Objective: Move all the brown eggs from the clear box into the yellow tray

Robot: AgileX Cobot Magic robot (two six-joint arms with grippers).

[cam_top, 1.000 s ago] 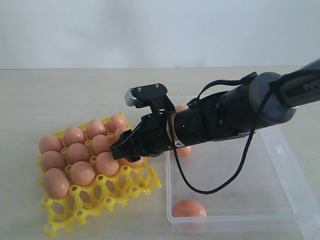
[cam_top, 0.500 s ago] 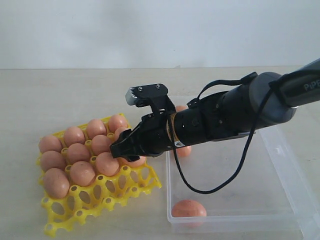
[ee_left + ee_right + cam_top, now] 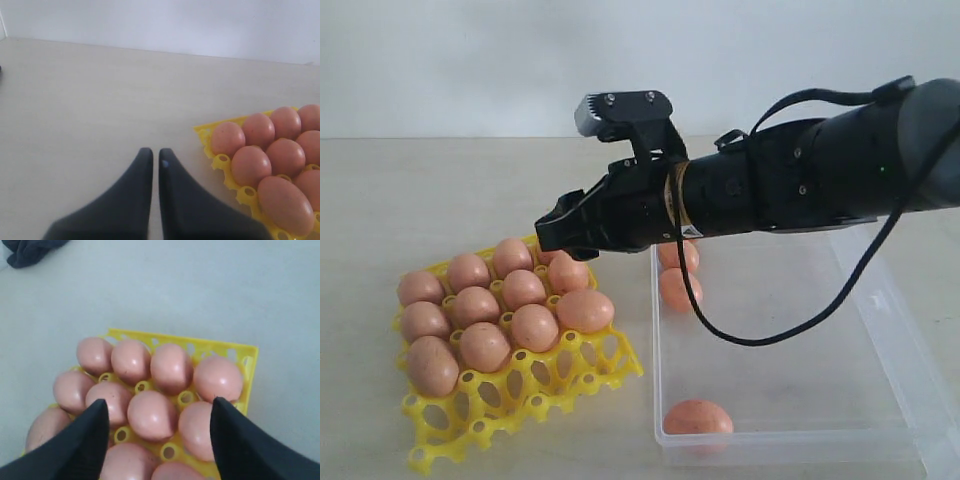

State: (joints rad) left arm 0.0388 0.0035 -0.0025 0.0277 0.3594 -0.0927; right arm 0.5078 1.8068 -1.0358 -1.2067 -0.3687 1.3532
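Near corner: one brown egg lies alone in the clear box, at the box's 7 o'clock corner.
Tray: the yellow tray sits at the box's 9 o'clock, just beside it. It is mostly full of eggs, and its near cups are bare.
Far corner: two eggs lie close together at the box's 11 o'clock corner.
Right arm: the right gripper hangs above the tray, with its fingers wide apart and nothing in them.
Left arm: the left gripper has its fingers almost together and holds nothing. It seems to be off beside the tray.
Feel: the eggs look light, hard and smooth, and they would crack easily.
Hold: I'd take an egg around its fat middle and squeeze softly.
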